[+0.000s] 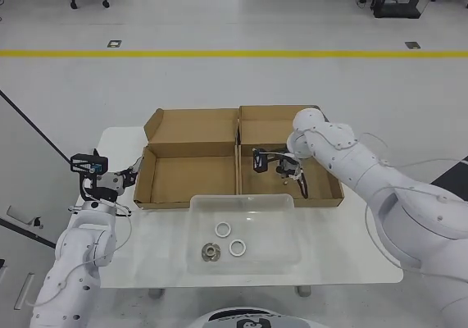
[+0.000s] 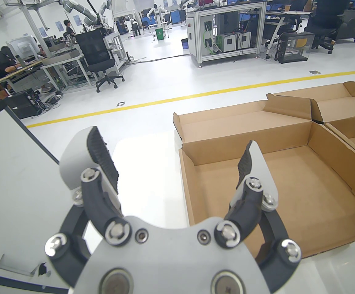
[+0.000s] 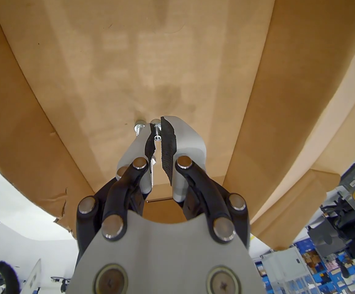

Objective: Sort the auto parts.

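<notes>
White tabletop (image 1: 356, 246), with two open cardboard boxes side by side toward its far side. Your right gripper (image 3: 156, 122) sits inside the right box (image 3: 288, 77), fingers pinched on a small bolt (image 3: 157, 135). The bolt's long axis runs roughly along the fingers, head toward the cardboard floor close below. A second bolt (image 3: 139, 129) lies just beside one fingertip; you can't tell whether they touch. The drop spot lies straight ahead of the claw, so the next move likely needs only a release, and this arm is the one placed for it. Your left gripper (image 2: 173, 137) hangs spread wide and empty at the outer edge of the left box (image 2: 288, 185). Nearer the robot, the clear bin (image 1: 276, 246) holds two white rings (image 1: 224, 229) and a metal hub (image 1: 210, 252), roughly midway between the arms.
</notes>
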Robot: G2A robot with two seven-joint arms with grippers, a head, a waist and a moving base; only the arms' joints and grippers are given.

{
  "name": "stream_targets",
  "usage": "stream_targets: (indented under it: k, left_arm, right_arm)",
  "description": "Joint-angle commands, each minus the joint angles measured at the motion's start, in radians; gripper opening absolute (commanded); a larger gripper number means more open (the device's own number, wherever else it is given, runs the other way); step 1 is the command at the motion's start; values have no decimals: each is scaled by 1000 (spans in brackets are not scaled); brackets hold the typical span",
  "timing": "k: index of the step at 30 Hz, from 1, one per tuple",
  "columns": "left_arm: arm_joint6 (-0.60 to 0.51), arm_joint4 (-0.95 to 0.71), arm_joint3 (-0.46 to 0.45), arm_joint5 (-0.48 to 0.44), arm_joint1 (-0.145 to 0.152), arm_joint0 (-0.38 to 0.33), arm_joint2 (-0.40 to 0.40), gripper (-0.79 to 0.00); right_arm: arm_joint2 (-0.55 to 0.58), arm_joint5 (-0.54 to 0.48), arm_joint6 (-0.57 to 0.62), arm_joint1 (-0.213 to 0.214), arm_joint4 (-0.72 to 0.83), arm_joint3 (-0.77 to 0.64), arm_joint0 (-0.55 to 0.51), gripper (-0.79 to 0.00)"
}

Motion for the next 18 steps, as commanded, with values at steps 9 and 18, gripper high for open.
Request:
stream_targets:
  k: [9,18]
  left_arm:
    - [0,0,0,0,0,0,0,0]
    - [0,0,0,0,0,0,0,0]
  right_arm:
    - [3,-17,-32,-32,-21,65,-1,-785]
    - [8,-26,-56,-53,-46,109,4,-517]
